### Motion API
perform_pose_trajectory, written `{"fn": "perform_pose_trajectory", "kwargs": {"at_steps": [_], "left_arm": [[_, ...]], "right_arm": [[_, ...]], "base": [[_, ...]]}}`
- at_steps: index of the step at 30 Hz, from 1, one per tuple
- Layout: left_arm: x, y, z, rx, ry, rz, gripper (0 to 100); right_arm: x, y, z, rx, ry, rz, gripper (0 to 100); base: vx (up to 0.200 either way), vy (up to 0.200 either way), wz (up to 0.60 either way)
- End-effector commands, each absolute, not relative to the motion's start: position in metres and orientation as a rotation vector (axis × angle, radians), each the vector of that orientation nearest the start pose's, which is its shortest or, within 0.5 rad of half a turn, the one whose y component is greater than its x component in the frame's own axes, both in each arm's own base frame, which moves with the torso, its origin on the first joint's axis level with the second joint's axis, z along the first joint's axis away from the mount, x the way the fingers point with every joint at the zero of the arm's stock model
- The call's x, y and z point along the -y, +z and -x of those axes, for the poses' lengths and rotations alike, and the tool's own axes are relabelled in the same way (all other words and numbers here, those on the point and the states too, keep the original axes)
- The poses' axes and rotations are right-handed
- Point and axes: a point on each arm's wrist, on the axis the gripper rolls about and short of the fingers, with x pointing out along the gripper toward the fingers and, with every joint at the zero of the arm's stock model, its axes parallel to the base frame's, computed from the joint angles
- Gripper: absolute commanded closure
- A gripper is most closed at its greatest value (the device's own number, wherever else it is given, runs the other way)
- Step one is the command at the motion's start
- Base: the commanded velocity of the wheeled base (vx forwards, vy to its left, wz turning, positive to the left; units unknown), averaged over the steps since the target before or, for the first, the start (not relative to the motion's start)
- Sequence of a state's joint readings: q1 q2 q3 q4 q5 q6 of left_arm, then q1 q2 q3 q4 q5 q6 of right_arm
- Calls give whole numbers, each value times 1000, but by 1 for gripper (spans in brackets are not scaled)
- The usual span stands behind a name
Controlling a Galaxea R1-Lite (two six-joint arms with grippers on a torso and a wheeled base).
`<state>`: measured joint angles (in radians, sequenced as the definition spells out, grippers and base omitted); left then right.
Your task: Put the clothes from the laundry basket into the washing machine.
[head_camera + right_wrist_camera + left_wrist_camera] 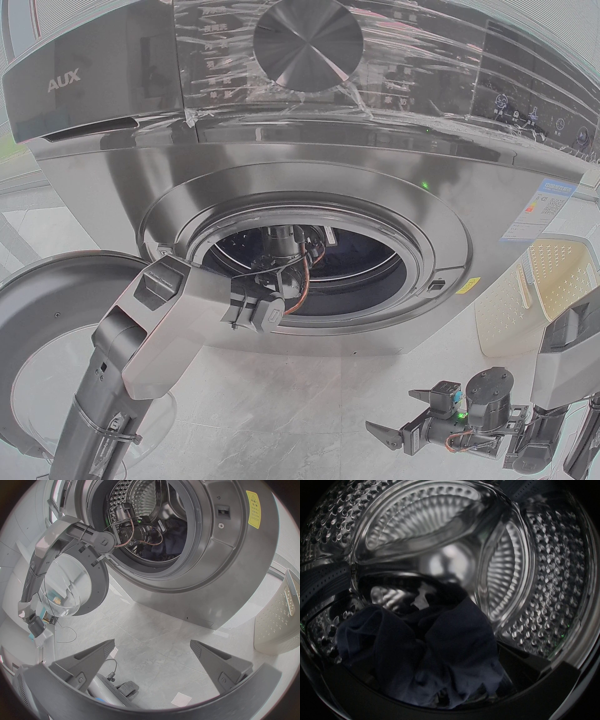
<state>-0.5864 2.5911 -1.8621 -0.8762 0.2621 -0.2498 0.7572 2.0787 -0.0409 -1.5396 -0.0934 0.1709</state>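
Grey stone-look tiles on the floor (294, 400), with a steel-grey washing machine (375, 181) standing on them, its round door (37, 300) swung open to the left side. Dark navy clothes (434, 655) heaped low in the drum (550, 573), near its front rim. Inside the door opening, above the heap, the left hand (153, 531); cannot tell how far open. Low over the floor before the machine, the right hand (151, 644), spread wide, holding nothing. Cream perforated laundry basket (550, 294) by the machine's right front corner.
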Motion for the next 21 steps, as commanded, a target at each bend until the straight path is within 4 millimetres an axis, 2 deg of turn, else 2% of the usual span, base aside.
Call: {"fn": "perform_pose_trajectory", "kwargs": {"at_steps": [1,4,9,16,21], "left_arm": [[295,130,-407,21,-383,252,0],[292,122,-387,-30,-409,194,0],[290,101,-337,-87,-501,129,0],[274,93,-291,-155,-569,82,0],[262,100,-242,-202,-637,58,0]], "right_arm": [[-152,23,-164,-518,607,50,0],[-152,23,-164,-518,607,50,0],[-151,23,-163,-521,607,51,0],[-150,24,-162,-520,606,49,0],[-147,39,-161,-460,608,21,0]], "base": [[0,0,0],[0,0,0],[0,0,0],[0,0,0],[0,0,0]]}}
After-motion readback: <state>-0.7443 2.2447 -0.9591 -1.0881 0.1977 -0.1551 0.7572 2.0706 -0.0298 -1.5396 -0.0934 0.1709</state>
